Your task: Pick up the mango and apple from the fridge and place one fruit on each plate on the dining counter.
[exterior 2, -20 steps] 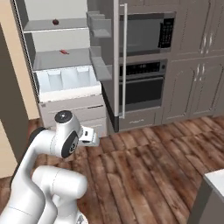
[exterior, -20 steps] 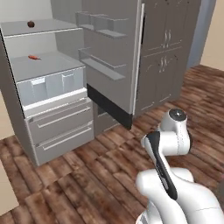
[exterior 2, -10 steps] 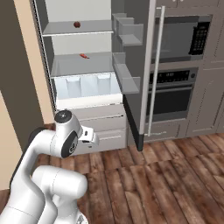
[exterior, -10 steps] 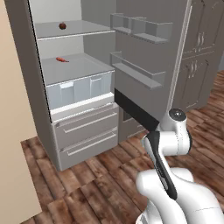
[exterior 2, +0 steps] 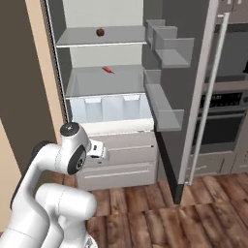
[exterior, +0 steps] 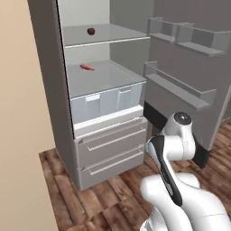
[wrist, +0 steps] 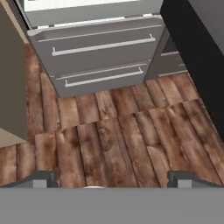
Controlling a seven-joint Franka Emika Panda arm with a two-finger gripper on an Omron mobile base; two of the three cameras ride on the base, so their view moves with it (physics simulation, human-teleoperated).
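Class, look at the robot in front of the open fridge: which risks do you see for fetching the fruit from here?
1. The apple sits deep on the top shelf, while the open tool points down at the floor: a long, high reach follows.
2. The open fridge door with its bins stands close beside the arm and may be struck.
3. The small red item might be mistaken for fruit.

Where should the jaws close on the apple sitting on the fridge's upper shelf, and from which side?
Grip the apple across its round middle, coming in level from the open front of the fridge. It sits alone toward the back of the upper shelf, with the shelf beneath it and walls at the sides, so a frontal reach looks clearest. The gripper, open, points at the floor.
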